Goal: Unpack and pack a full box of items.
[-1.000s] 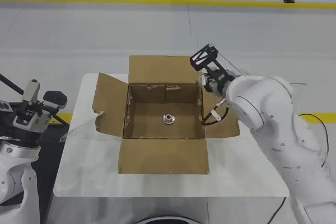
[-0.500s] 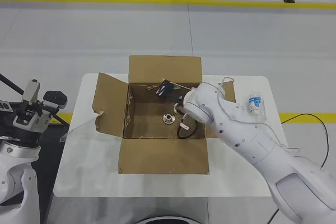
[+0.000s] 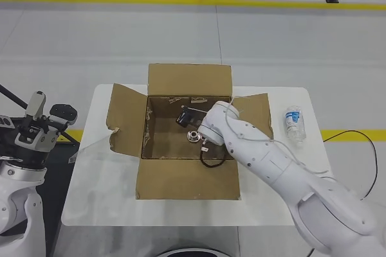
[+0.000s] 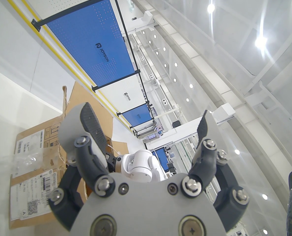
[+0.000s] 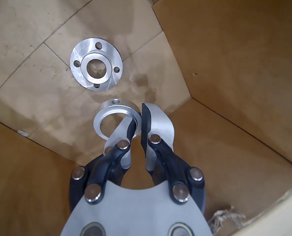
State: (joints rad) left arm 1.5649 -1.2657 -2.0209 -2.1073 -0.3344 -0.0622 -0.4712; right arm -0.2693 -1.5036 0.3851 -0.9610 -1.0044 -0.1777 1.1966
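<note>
1. right gripper (image 5: 139,120) is down inside the open cardboard box (image 3: 186,181), centre of the top view. it's clamped on the wall of a metal ring (image 5: 118,104), one finger through the bore and one outside.
2. ring is just beside a metal flange (image 5: 96,67) that lies flat on the box floor. can't tell if the ring touches the floor.
3. left gripper (image 4: 148,126) is at the far left of the top view, beside the table (image 3: 103,193). jaws wide, nothing held.
4. plastic bottle (image 3: 294,122) lies on the table, mid-right of frame, right of the box.
</note>
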